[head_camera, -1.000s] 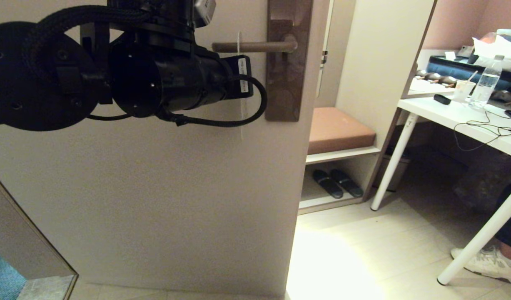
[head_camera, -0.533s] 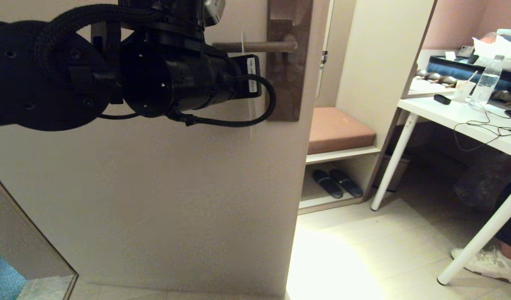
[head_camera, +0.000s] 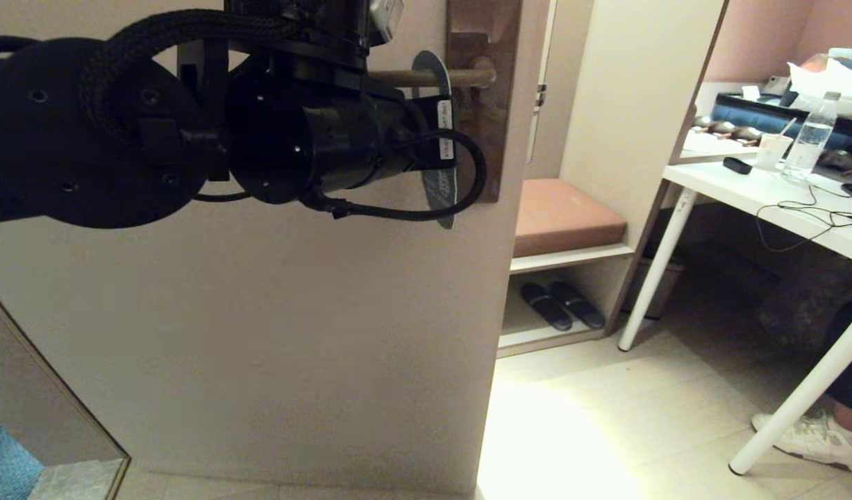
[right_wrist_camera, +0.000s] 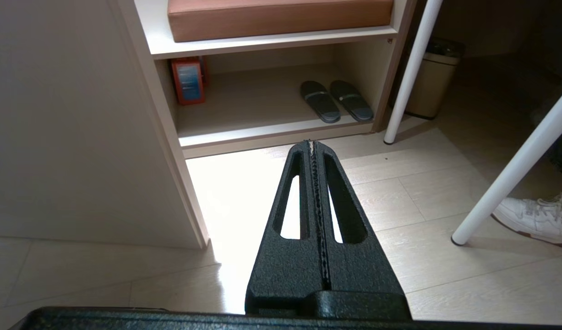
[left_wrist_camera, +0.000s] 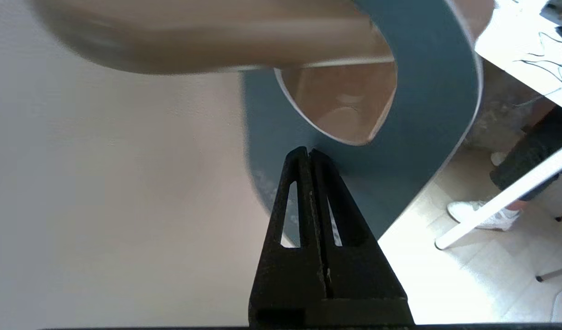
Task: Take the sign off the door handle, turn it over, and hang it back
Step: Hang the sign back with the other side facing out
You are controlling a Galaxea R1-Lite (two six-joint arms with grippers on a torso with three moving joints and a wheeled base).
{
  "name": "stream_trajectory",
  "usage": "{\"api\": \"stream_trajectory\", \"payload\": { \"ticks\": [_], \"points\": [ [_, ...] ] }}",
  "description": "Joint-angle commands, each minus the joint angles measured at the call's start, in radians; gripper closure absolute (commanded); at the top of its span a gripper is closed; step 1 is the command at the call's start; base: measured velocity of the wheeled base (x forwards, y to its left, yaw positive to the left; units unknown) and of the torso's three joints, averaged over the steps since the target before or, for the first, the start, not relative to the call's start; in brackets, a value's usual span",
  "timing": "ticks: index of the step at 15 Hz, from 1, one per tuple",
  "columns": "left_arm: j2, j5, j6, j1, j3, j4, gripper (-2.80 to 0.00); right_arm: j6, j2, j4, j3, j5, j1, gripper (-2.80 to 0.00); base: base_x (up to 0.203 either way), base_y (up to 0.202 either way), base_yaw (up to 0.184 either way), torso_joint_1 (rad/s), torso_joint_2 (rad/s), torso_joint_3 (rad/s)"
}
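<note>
The sign hangs on the door handle close to the dark backplate, its slate-blue face turned towards me. In the left wrist view the handle passes through the round hole of the sign. My left gripper is shut, and its tips rest against the blue face just under the hole. The card is not between the fingers. In the head view my left wrist covers the fingers. My right gripper is shut and empty, low over the floor.
The pale door fills the left. Right of it stand a bench shelf with a brown cushion and black slippers. A white table with a bottle and cables stands at the right. A person's shoe is beside a table leg.
My left arm has moved right along the handle. The sign slid with it towards the backplate and turned from edge-on to showing its blue face.
</note>
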Motion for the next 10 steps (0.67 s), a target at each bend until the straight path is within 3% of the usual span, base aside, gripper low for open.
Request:
{"api": "stream_trajectory", "payload": {
  "ticks": [1, 10],
  "points": [
    [0.004, 0.002, -0.002, -0.007, -0.001, 0.001, 0.00, 0.000, 0.000, 0.001, 0.000, 0.001, 0.000, 0.00, 0.000, 0.000, 0.000, 0.000, 0.00, 0.000],
    [0.017, 0.002, -0.005, 0.011, -0.010, 0.001, 0.00, 0.000, 0.000, 0.001, 0.000, 0.000, 0.000, 0.00, 0.000, 0.000, 0.000, 0.000, 0.00, 0.000]
  ]
}}
